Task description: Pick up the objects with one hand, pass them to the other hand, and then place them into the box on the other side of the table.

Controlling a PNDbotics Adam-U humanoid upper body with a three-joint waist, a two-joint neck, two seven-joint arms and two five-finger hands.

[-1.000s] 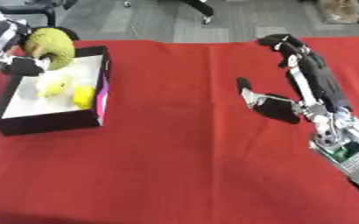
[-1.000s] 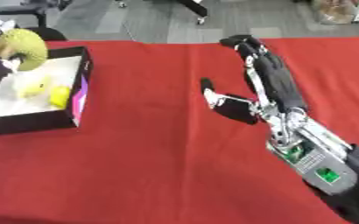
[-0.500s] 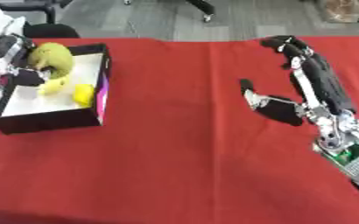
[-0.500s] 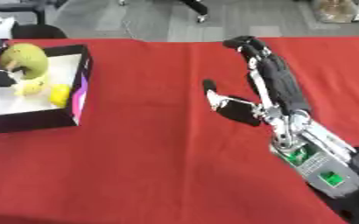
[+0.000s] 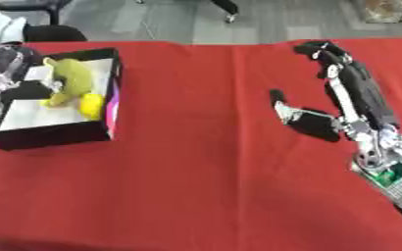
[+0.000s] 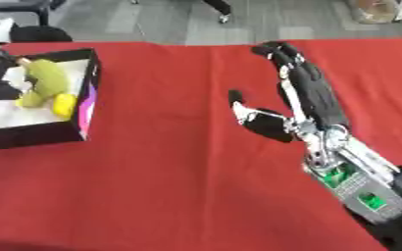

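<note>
The table is covered by a red cloth. A black box with a white inner floor stands on the cloth near the left edge, with a pink-purple patch showing on the side wall that faces the table's centre.

Inside the box lies a green, pear-like object, leaning from the far wall toward the near right corner. A smaller yellow object rests just beside its lower end, against the right wall of the box. Both objects lie within the box walls.

The left hand shows at the left edge of the view, over the far left part of the box. Only part of it is visible, and whether its fingers are spread, closed or touching the green object cannot be told.

The right hand is on the right side of the table, well apart from the box. Its fingers are curled at the tips and held close together, pointing toward the far edge of the table. The thumb sticks out sideways toward the centre of the table. The hand holds nothing.
</note>
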